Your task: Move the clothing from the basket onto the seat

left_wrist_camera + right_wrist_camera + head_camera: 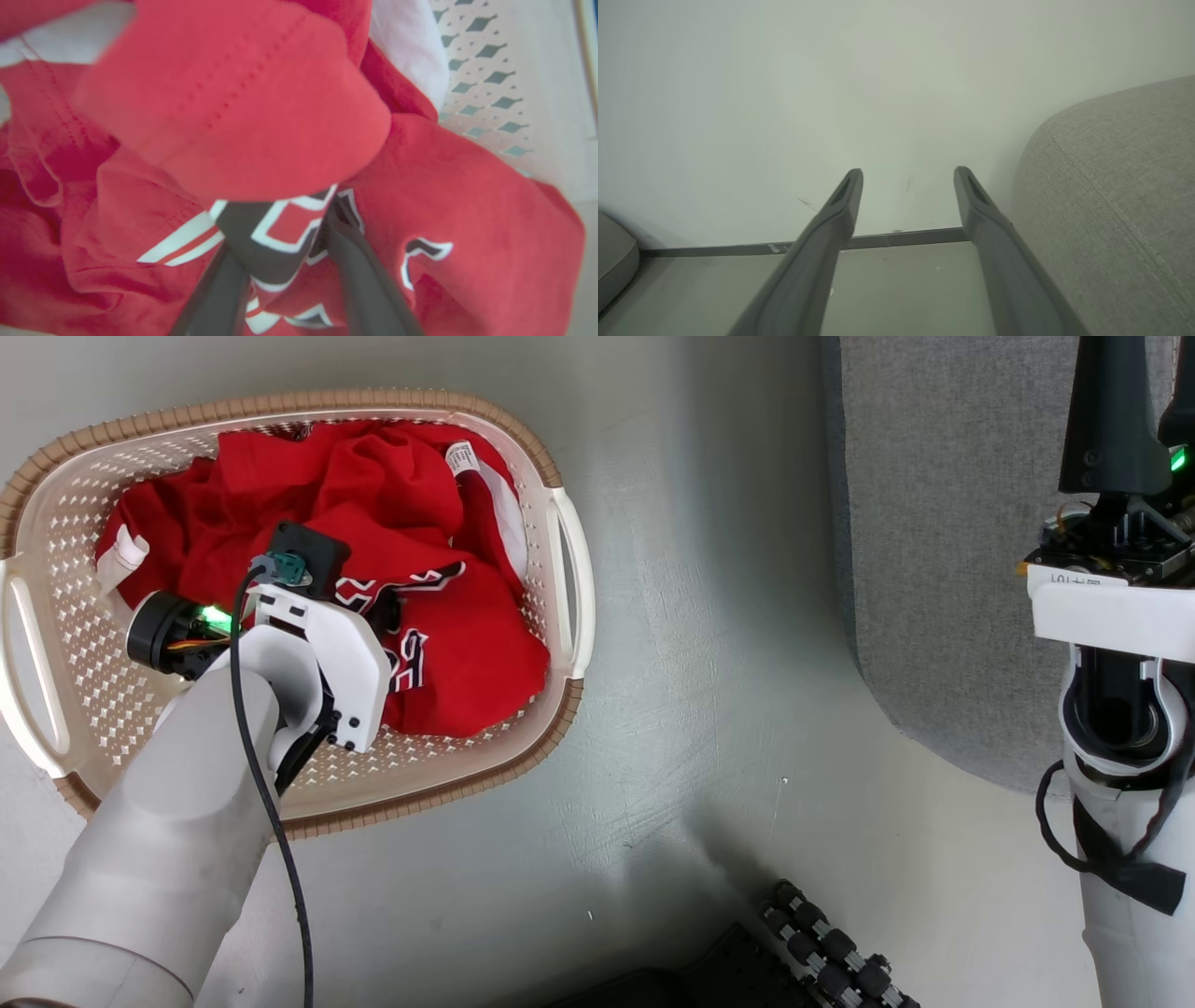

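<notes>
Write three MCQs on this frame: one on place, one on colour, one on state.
1. Where is the clothing?
A. on the seat
B. in the basket
C. on the floor

2. What colour is the basket's rim?
A. blue
B. black
C. brown

3. What state is the right gripper in?
A. open, holding nothing
B. shut on the clothing
C. shut, empty

Key:
1 B: the red heap lies inside the basket's perforated walls.
2 C: the ribbed band round the top is brown and the walls below it are cream.
3 A: its fingers stand wide apart with bare wall and floor between them.
</notes>
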### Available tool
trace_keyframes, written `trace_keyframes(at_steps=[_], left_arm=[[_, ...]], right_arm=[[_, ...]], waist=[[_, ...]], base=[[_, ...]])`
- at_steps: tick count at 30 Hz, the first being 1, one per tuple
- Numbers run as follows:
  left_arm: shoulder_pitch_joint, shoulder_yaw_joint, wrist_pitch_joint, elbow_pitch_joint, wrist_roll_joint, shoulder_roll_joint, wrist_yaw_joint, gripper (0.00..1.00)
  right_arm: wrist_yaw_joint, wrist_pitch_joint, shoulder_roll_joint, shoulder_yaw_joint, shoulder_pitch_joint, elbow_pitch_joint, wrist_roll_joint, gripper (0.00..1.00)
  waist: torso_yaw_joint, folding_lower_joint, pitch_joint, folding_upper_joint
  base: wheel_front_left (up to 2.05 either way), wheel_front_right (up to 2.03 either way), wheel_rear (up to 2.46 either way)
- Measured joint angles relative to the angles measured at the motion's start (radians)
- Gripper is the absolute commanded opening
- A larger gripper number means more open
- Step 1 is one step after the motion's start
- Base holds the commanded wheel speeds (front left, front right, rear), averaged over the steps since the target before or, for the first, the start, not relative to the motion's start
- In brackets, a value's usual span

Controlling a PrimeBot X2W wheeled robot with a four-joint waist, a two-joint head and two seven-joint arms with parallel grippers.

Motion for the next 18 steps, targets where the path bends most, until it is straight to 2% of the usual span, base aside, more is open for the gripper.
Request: trace_keyframes(at_steps=[18], left_arm=[[-0.007, -0.054, -0.072, 0.019, -0.089, 0.003, 0.0, 0.0]], right_arm=[[0.0, 0.0, 0.0, -0.007, -0.021, 0.016, -0.002, 1.0]], waist=[[0.011, -0.0001, -0.033, 0.0]], base=[[0.0, 0.0, 0.0]])
